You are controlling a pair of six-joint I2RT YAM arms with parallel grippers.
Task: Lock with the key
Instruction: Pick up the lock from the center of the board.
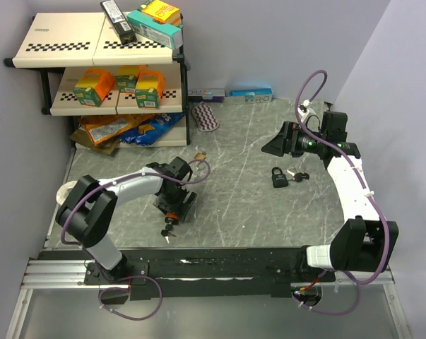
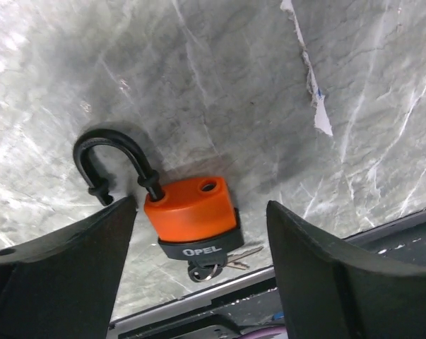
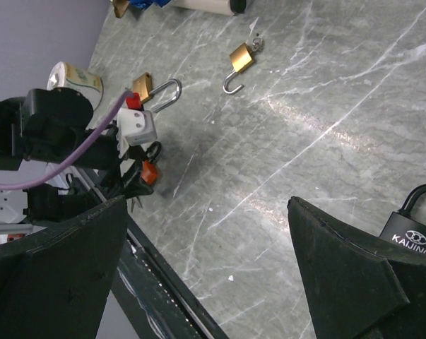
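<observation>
An orange padlock [image 2: 191, 212] with a black base lies on the grey marble table, its black shackle [image 2: 110, 159] swung open. A key [image 2: 216, 265] on a ring sticks out of its base. My left gripper [image 2: 198, 212] is open and low over it, one finger on each side, not touching. In the top view the left gripper [image 1: 174, 205] covers the lock, and the keys [image 1: 169, 229] show below it. My right gripper [image 1: 275, 145] is open and empty above the table. A black padlock [image 1: 280, 178] with keys [image 1: 298, 175] lies near it, also in the right wrist view [image 3: 417, 226].
A brass padlock [image 1: 198, 155] lies open behind the left gripper. The right wrist view shows two brass padlocks [image 3: 239, 60] [image 3: 143, 86] and a tape roll [image 3: 75, 78]. A shelf [image 1: 99, 67] with boxes and snack bags stands back left. A black rail [image 1: 220, 265] runs along the near edge.
</observation>
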